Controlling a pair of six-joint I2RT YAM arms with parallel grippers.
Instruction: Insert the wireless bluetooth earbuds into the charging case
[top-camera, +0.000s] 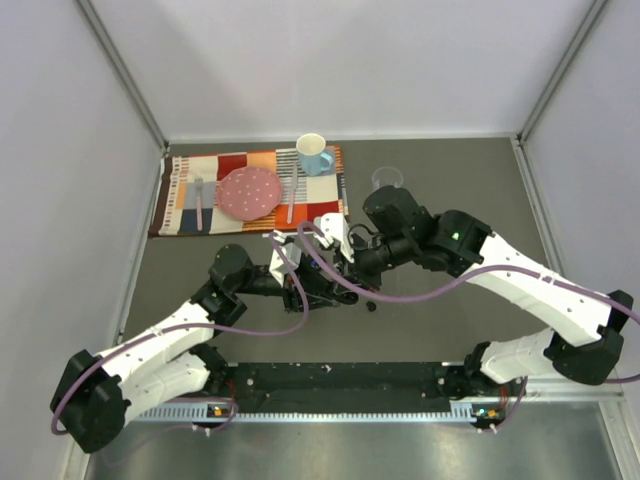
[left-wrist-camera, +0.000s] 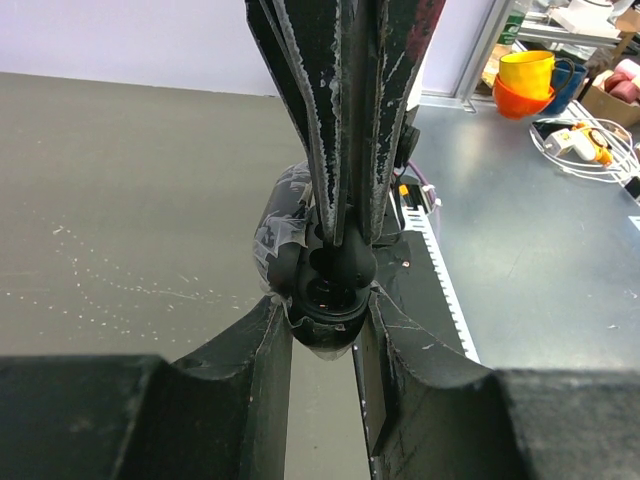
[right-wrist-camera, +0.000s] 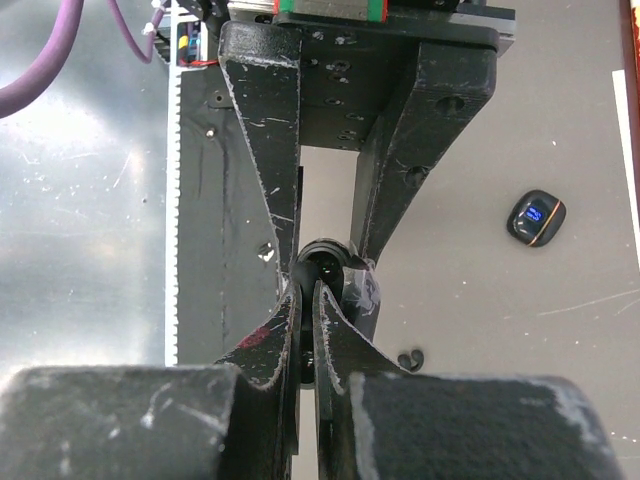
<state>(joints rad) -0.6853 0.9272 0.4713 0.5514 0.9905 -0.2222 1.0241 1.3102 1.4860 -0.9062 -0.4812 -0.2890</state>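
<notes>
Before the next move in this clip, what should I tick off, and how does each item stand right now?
1. Hold of the left gripper on the charging case: ok, a finger presses each side.
2. Tips of the right gripper at that case: ok in both wrist views.
3. Earbud between the right jaws: cannot tell; they are shut and would hide any thin thing they pinch.
4. Bud seated in its well: cannot tell.
5. Place of the loose earbuds: ok, lying apart from both grippers.
6. Place of the second case: ok, closed and off to the side.
</notes>
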